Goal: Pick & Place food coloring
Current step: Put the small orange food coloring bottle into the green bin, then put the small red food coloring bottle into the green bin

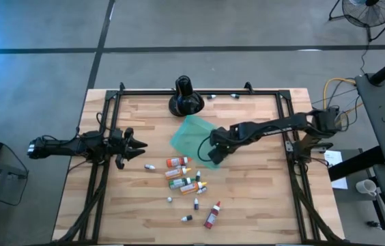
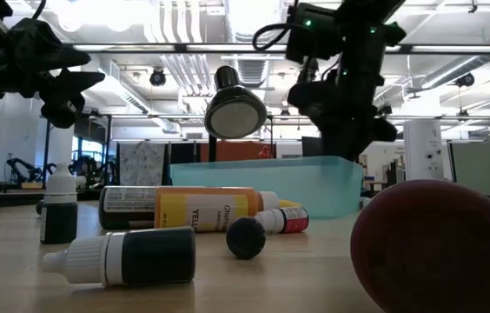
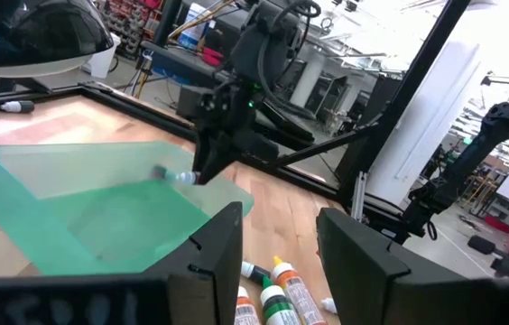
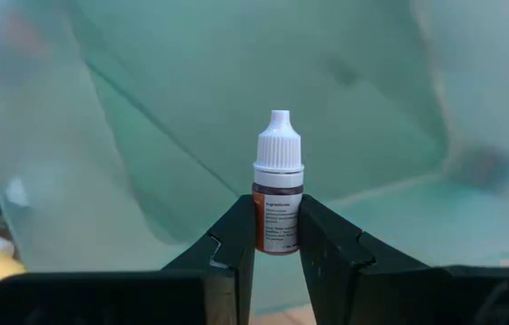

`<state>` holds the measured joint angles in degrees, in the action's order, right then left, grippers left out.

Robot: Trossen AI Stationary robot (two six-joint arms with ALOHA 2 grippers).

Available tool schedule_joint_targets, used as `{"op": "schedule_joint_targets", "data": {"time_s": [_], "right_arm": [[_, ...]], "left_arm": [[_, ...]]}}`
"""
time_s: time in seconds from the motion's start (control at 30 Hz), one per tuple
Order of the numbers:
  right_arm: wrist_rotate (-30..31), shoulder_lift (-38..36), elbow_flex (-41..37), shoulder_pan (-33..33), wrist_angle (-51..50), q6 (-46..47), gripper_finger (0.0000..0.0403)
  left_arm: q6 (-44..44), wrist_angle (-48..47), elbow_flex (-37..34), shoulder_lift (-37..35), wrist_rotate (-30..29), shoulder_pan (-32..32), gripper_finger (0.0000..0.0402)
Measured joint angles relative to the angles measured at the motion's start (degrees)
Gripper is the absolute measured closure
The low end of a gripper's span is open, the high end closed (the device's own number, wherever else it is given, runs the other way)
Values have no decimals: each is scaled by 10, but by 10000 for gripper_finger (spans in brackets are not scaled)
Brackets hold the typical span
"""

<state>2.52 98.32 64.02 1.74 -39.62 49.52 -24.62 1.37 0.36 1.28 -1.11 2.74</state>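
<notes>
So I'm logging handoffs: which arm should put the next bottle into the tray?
Right: its end effector already grips a bottle over the tray; the left end effector waits open.

From above, the right gripper (image 1: pixel 214 152) covers its bottle (image 4: pixel 278 209) and part of the tray (image 1: pixel 191 133). The low view's right edge cuts off a blurred red round thing (image 2: pixel 440 248). The labels of the small bottles (image 1: pixel 184 181) on the surface (image 1: pixel 261 198) are unreadable from above.
</notes>
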Motion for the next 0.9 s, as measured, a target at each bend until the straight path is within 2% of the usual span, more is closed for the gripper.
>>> {"op": "schedule_joint_targets", "data": {"time_s": [0.2,0.3,0.63,0.77,0.9], "right_arm": [[0,21,26,0,0,-17,336],[0,19,32,0,0,-26,323],[9,-8,31,-2,-33,-26,219],[50,-33,32,-7,-68,-23,184],[85,-62,32,-7,-125,-19,166]], "left_arm": [[0,0,0,0,0,0,284],[0,0,0,0,0,0,284],[0,0,0,0,0,0,284],[0,0,0,0,0,0,284],[0,0,0,0,0,0,284]]}}
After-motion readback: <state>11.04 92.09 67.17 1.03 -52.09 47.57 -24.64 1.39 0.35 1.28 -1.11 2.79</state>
